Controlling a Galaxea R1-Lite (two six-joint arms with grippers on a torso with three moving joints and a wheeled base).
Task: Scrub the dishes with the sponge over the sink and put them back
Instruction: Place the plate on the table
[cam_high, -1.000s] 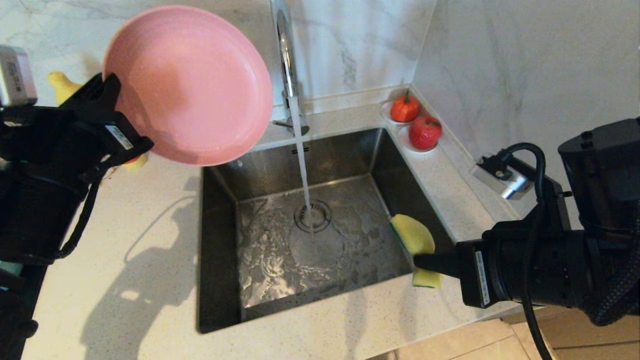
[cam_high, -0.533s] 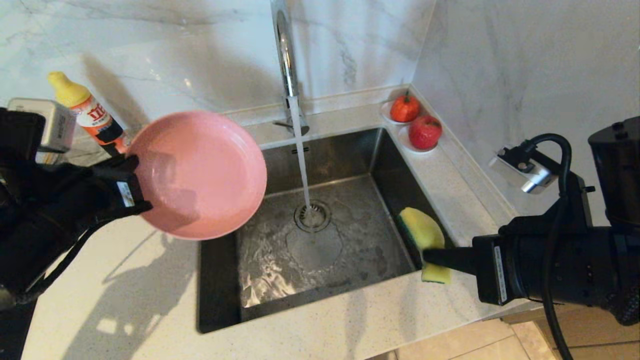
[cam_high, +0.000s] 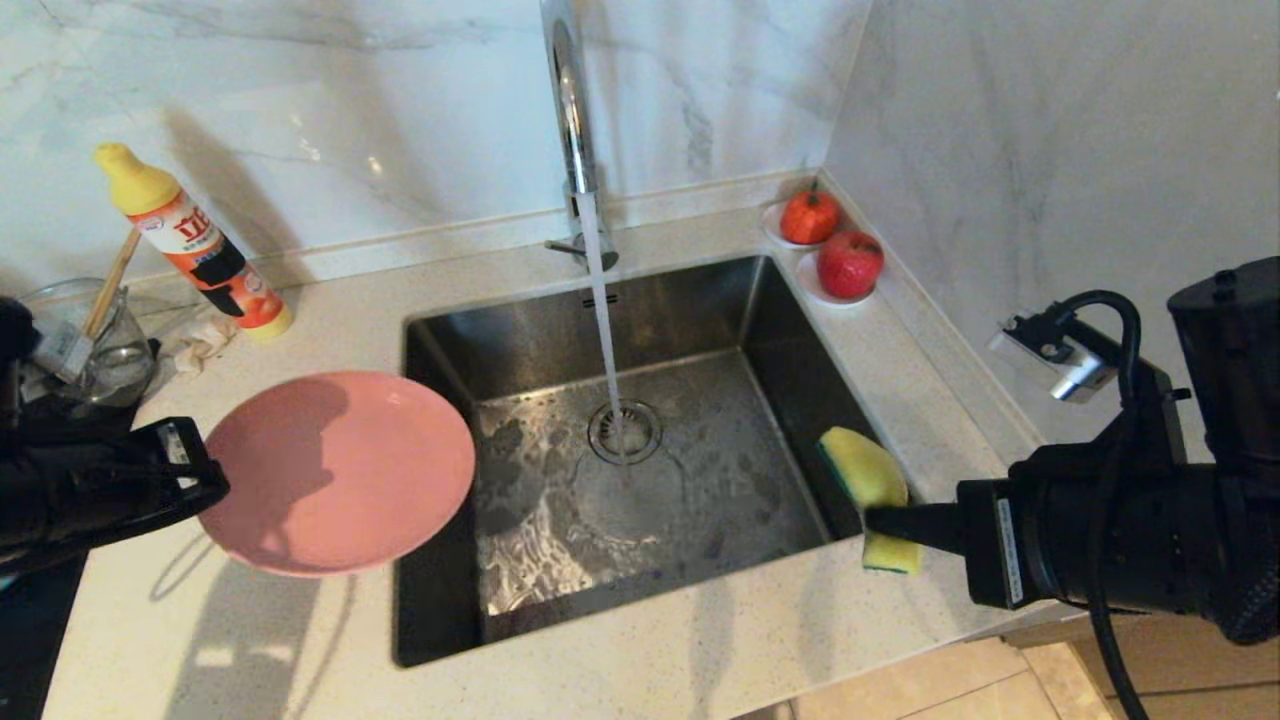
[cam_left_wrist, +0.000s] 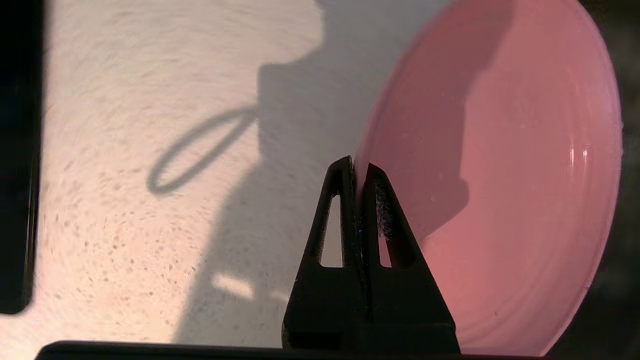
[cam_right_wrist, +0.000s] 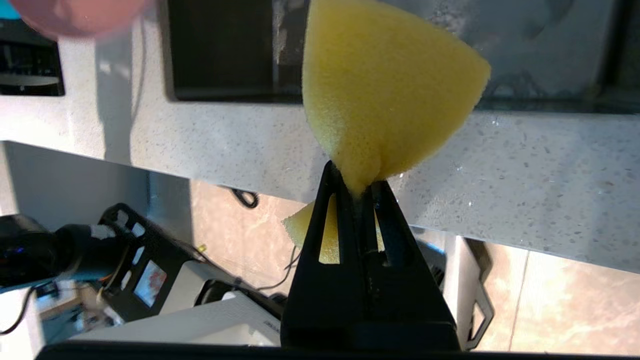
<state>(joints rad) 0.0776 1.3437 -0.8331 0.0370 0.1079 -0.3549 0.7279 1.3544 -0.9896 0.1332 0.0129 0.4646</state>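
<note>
My left gripper (cam_high: 205, 478) (cam_left_wrist: 356, 167) is shut on the rim of the pink plate (cam_high: 345, 470) (cam_left_wrist: 520, 190). The plate hangs nearly level just above the counter, its right edge over the sink's left rim. My right gripper (cam_high: 872, 520) (cam_right_wrist: 356, 181) is shut on the yellow sponge (cam_high: 868, 478) (cam_right_wrist: 385, 85), squeezing its middle, at the sink's front right corner. The sink (cam_high: 700, 320) is a steel basin with a round drain (cam_high: 625, 430); water runs from the chrome tap (cam_high: 570, 110). The teal bowl is only just in view.
An orange-labelled bottle (cam_high: 195, 245) with a yellow cap stands at the back left, beside a clear glass bowl (cam_high: 95, 345) holding a stick. Two red fruits (cam_high: 830, 245) on small dishes sit in the back right corner. The counter's front edge (cam_high: 700, 680) is near.
The left arm has brought the pink plate down and leftward from beside the tap, tipping it from upright to nearly level over the counter. The right gripper with the sponge drifted slightly right.
</note>
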